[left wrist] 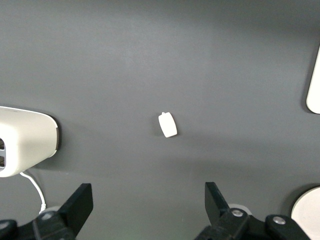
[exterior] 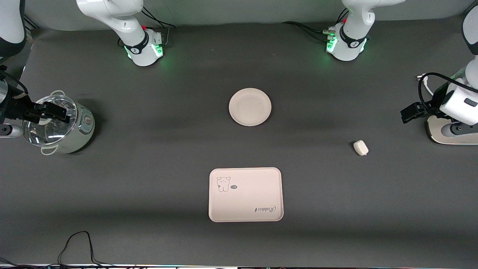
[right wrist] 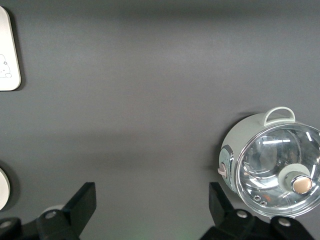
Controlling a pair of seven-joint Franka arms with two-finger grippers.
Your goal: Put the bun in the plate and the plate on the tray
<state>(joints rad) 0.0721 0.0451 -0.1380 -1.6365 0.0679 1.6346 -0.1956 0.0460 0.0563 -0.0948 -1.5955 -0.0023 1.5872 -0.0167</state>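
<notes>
Matte grey table (exterior: 149,157) — smooth oblong bun (exterior: 360,147), round rimmed plate (exterior: 250,107), rounded-rectangular tray (exterior: 245,194).

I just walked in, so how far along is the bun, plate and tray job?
Nothing is done yet. The bun lies on the bare table toward the left arm's end, the plate is empty, and the tray is empty. Both claws are open and hold nothing. Every step is left.

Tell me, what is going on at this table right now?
Nothing is being handled yet. The bun lies bare on the table toward the left arm's end, the plate sits empty mid-table, and the tray lies nearer the front camera. The left gripper hangs open above the bun. The right gripper hangs open over a small glass-lidded pot.
</notes>
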